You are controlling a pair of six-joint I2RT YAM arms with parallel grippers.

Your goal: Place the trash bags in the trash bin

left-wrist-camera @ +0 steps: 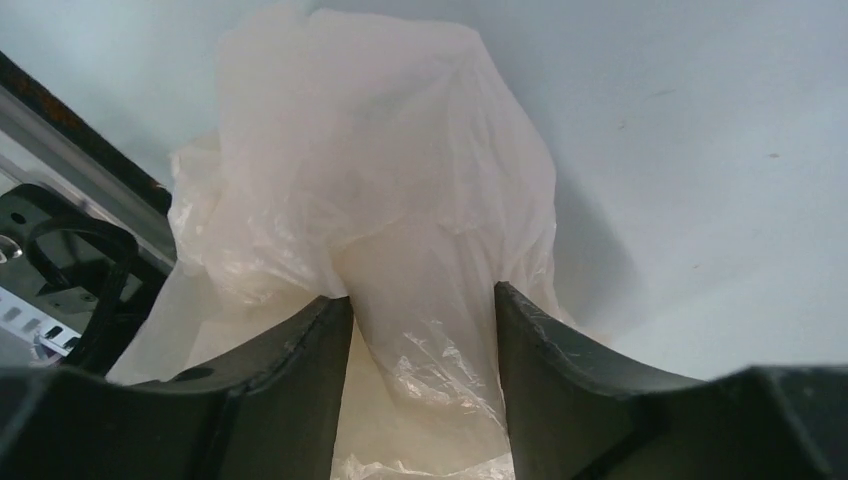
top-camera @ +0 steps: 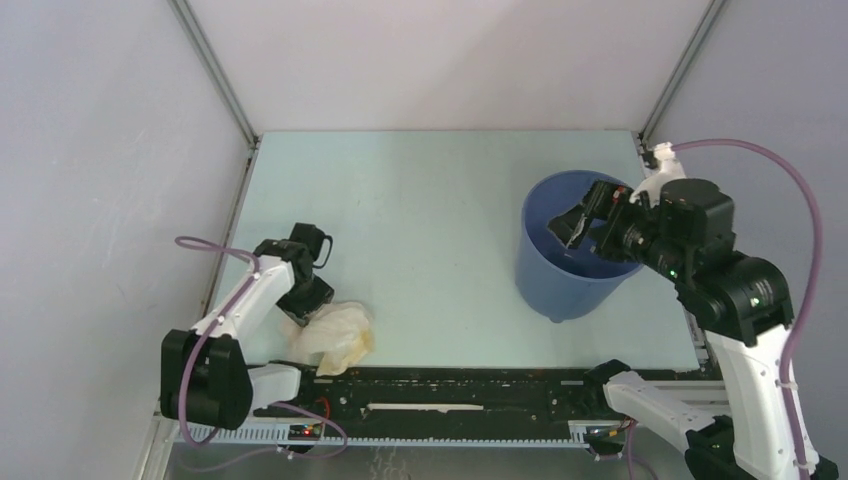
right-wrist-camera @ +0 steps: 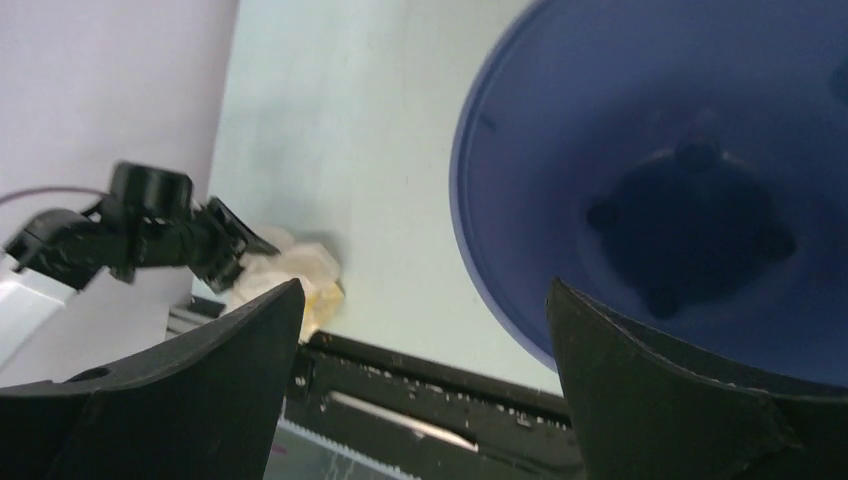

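Note:
The trash bag [top-camera: 337,336], thin crinkly cream-white plastic, lies bunched at the table's near left edge. My left gripper [top-camera: 306,308] is down on it. In the left wrist view a fold of the bag [left-wrist-camera: 380,160] fills the gap between the two dark fingers, and the gripper [left-wrist-camera: 420,295] is still open around it. The blue trash bin [top-camera: 568,278] stands upright at the right. My right gripper [top-camera: 577,226] hovers open over its rim with nothing between the fingers. The right wrist view shows the bin's inside [right-wrist-camera: 620,120], the open right gripper [right-wrist-camera: 425,285] and the far bag [right-wrist-camera: 300,265].
A black rail [top-camera: 450,390] runs along the near table edge, right beside the bag. Grey walls with metal frame posts [top-camera: 215,70] close in the left, back and right sides. A pink cable [top-camera: 800,200] loops off the right arm.

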